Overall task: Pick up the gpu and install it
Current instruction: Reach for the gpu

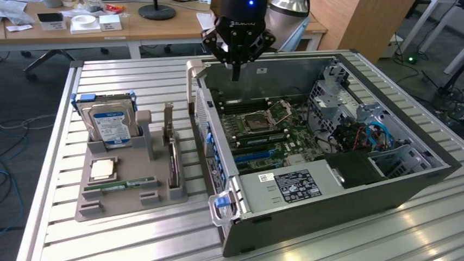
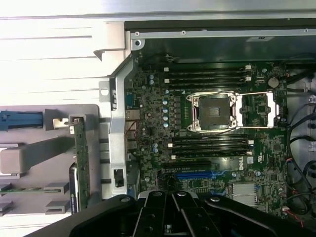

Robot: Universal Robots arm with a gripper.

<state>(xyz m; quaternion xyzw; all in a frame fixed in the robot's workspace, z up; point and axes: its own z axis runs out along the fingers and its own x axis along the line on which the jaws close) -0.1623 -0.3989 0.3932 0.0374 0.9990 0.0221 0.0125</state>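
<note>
Gripper fingers pressed together, pinching nothing. It hangs over the far end of the open case, well above the motherboard.

Gpu stands on edge in the grey holder, on the exterior view's left of the case, untouched and well apart from the gripper. The case's side wall rises just beside it with a narrow gap between. On its other side there is a grey post, then the hard drive. There is open air above the card's top edge.

The exterior view gives the card's full length and the holder layout. The wrist view looks straight down: the gpu is edge-on as a thin green strip, the CPU socket is open, and a blue slot sits bare near the gripper.
</note>
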